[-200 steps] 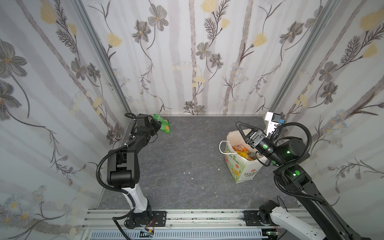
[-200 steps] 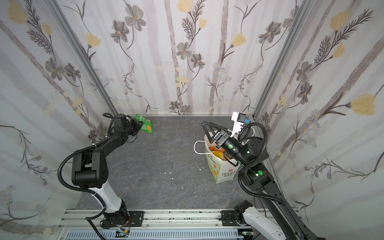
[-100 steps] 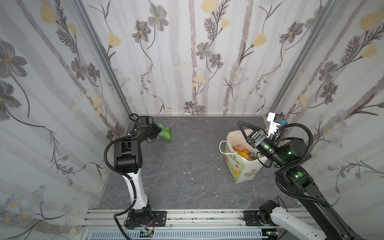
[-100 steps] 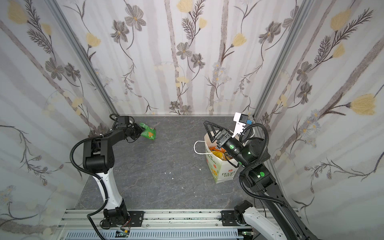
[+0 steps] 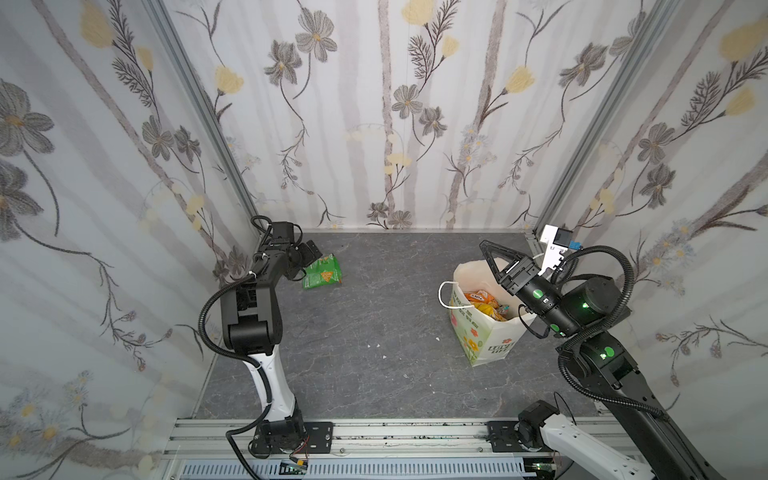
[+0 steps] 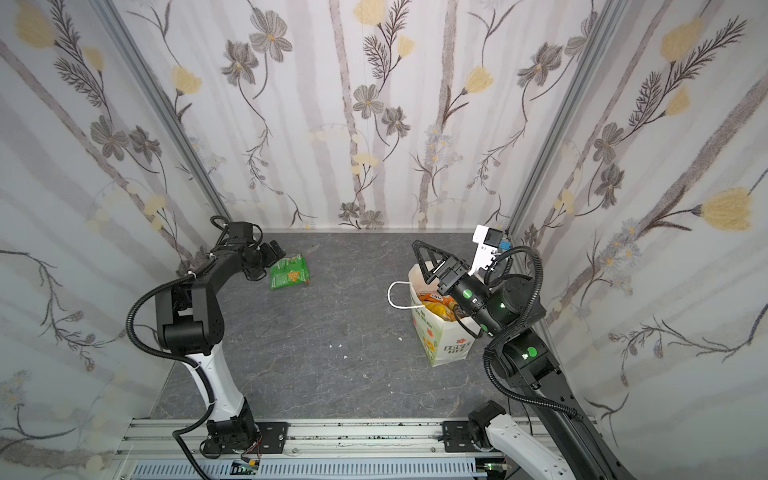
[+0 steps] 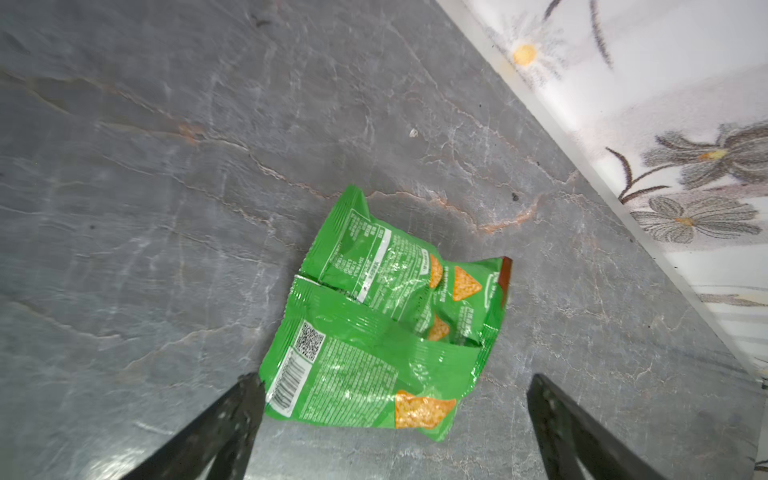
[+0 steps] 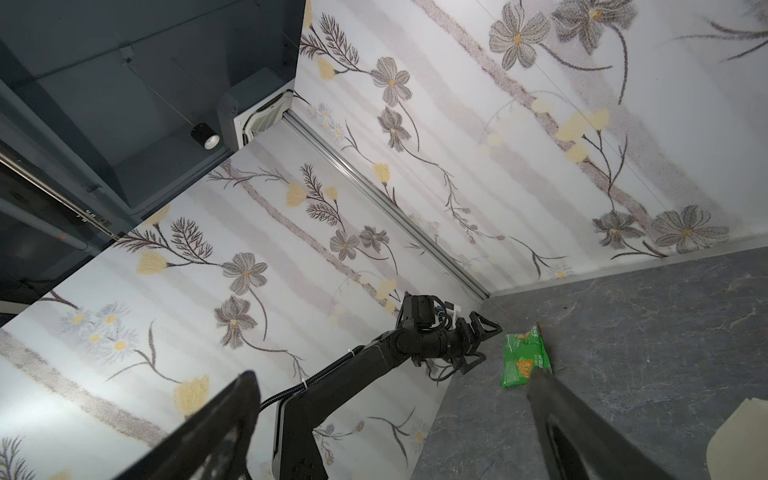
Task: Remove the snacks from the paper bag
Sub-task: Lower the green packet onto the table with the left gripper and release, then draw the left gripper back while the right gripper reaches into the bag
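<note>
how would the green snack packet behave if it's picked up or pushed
Probably floppy: the green snack packet lies creased and folded on the table. Likely light, since it looks nearly flat. Its glossy film may slip along the table if pushed.

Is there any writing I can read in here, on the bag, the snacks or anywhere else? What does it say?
Nothing reads clearly enough to quote.
Paper bag: two lines of green lettering low on the front, too blurred to read.
Green snack packet: barcode, QR code and blocks of fine white print, too small to read.
Orange snack packet inside the bag: a dark logo, too blurred to read.
</note>
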Tool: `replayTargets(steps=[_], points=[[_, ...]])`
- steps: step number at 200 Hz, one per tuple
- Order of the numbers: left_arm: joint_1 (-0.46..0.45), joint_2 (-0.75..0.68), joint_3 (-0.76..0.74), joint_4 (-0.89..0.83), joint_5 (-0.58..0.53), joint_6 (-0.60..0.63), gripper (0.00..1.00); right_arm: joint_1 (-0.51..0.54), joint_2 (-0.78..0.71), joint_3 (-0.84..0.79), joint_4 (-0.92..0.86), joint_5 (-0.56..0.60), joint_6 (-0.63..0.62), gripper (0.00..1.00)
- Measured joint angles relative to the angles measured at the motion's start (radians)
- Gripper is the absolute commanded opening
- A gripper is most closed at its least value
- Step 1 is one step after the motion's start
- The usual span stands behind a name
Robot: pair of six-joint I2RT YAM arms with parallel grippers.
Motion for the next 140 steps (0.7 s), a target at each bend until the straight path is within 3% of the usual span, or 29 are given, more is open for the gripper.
replayTargets(steps=[38,86,113,140], points=[[-0.016,-0.195,-0.061,-0.030,0.047,0.019,1.00,-0.036,0.061,0.142,-0.162,0.039,-0.127,0.99],[-0.108,-0.503,-0.190,-0.020,0.224,0.020,1.00,-0.108,0.180,0.354,-0.474,0.092,-0.315,0.99],[-0.198,-0.663,-0.225,-0.021,0.300,0.048,1.00,-0.134,0.248,0.450,-0.651,0.108,-0.403,0.99],[-0.344,-0.806,-0.229,-0.038,0.363,0.128,1.00,-0.145,0.330,0.510,-0.816,0.140,-0.468,0.95]])
